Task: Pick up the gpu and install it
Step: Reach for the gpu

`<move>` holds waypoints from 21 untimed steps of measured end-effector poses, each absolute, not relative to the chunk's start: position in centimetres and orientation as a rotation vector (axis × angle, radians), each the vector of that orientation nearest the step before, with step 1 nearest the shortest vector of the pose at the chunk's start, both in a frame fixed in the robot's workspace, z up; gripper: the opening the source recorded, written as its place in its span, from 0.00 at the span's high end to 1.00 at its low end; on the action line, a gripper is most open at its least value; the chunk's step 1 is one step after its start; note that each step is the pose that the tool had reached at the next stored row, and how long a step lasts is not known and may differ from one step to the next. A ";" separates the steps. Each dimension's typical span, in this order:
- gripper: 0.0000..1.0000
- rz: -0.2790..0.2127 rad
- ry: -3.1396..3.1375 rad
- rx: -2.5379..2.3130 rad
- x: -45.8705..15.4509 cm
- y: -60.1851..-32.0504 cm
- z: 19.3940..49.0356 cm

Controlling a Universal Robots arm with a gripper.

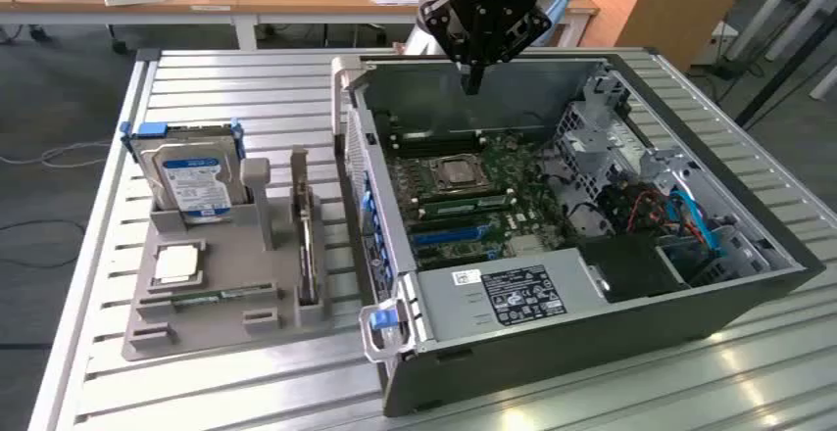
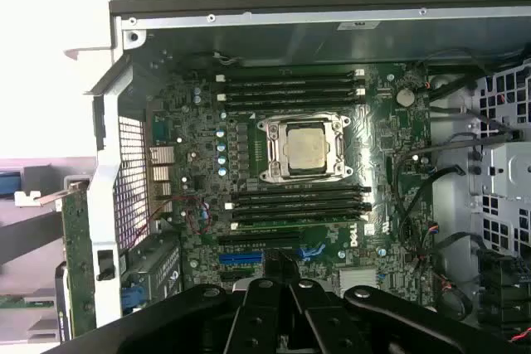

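- You have a slatted metal bench [image 1: 196, 88] that carries everything; a wooden desk with small boxes stands beyond its far edge.
- The open computer case [image 1: 589, 353] lies on its side on the exterior view's right half of the bench, with its inside facing up.
- Inside it, the green motherboard [image 1: 471, 206] fills the middle. The processor socket [image 1: 456, 171] sits towards its far part, and dark memory slots run on both sides of the socket in the wrist view.
- A silver power supply box [image 1: 516, 299] with a black label fills the case's near corner.
- A grey holder tray [image 1: 196, 328] sits on the bench to the exterior view's left of the case.
- A silver hard drive [image 1: 190, 181] with a blue label stands upright in a blue frame at the tray's far end.
- Your pincer [image 1: 472, 86] hangs over the far part of the case, above the motherboard and well apart from the tray. Its fingers are drawn together into a narrow tip and hold nothing.
- The gpu [image 1: 305, 245] stands on its edge in a slot along the tray's side nearest the case, running near to far, with nothing touching it.
- A small square chip [image 1: 176, 264] lies flat in the tray, on the near side of the hard drive.
- A narrow green memory stick [image 1: 216, 297] lies near the tray's near end.
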State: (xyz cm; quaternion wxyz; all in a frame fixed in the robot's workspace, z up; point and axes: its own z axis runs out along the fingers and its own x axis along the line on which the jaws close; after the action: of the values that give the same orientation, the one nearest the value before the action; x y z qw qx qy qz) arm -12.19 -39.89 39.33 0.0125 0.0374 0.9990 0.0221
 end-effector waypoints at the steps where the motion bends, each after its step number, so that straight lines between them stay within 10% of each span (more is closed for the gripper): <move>1: 0.89 0.069 3.114 0.117 -12.2 -39.9 39.3; 21: 0.89 0.069 3.114 0.116 -13.9 -39.9 39.3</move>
State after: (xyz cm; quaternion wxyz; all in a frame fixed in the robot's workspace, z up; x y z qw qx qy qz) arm -13.88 -39.89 39.30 0.0125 0.0373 0.9990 0.0221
